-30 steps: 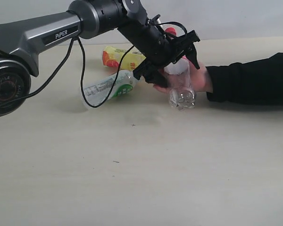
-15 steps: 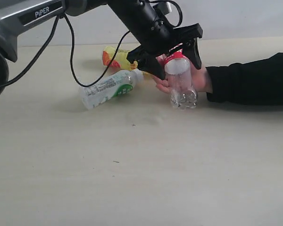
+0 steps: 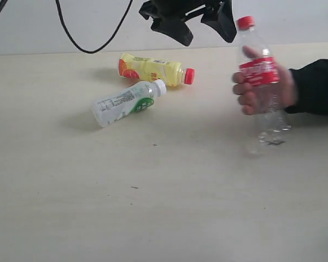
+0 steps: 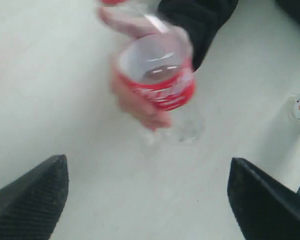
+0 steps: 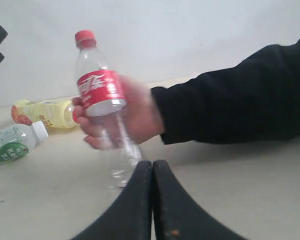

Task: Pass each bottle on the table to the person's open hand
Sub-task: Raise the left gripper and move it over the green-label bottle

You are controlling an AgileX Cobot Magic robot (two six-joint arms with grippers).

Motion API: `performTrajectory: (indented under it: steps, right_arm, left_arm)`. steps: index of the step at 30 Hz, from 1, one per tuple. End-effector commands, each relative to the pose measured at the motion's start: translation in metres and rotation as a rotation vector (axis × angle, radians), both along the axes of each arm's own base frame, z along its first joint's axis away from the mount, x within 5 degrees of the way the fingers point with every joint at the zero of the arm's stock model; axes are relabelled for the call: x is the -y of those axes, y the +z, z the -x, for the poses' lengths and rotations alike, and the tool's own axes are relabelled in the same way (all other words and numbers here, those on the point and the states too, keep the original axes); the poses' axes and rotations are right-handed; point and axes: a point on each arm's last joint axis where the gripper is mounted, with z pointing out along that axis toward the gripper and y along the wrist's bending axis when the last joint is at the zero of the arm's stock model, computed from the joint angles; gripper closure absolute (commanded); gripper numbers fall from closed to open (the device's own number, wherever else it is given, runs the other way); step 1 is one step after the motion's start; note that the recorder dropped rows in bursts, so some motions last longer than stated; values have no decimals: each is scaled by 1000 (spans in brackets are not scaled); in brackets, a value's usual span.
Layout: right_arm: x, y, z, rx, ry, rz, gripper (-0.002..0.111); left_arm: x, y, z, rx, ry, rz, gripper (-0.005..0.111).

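Exterior view: left gripper (image 3: 208,37) is up above the far side of the table (image 3: 153,207), jaws spread wide, nothing between them. The left wrist view confirms it: both tips apart, bare table between. Right gripper (image 5: 151,167) has its jaws pressed together, empty.

The clear red-label bottle (image 3: 258,71) is upright in the person's hand (image 3: 251,95), fingers wrapped around the label, so that one looks delivered. I see two bottles lying on the table: the yellow bottle (image 3: 150,68) and the white-capped bottle (image 3: 126,103) just in front of it, its cap close to the yellow one's body.

My read is that the next step is a fetch.
- Go for the white-capped one, which is easier to reach.
- Come down from above and clamp across mid-label, not the cap end, or a finger will likely nudge the yellow bottle.
- It's round and will roll, so close squarely.
- The hand is occupied. Don't carry over until it's palm-up and free.
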Motion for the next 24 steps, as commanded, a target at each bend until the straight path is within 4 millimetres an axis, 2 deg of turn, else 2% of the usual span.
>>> performTrajectory:
  steps: [1,10,14,18,22,24]
  right_arm:
    - [0,-1,0,7,-3,0,108]
    - [0,-1,0,7,-3,0,108]
    - [0,-1,0,7,-3,0,108]
    - [0,-1,0,7,-3,0,108]
    - [0,-1,0,7,-3,0,108]
    - [0,-1,0,7,-3,0,108]
  left_arm:
    - [-9,25,6,104,-22,-12,25]
    - [-21,66,21,212,-51,20,25]
    - [-28,77,25,271,-55,-3,25]
    - [-36,76,23,320,-37,-87,25]
    - [-41,61,19,322,-30,-179,25]
    - [-43,53,18,317,-34,-218,29]
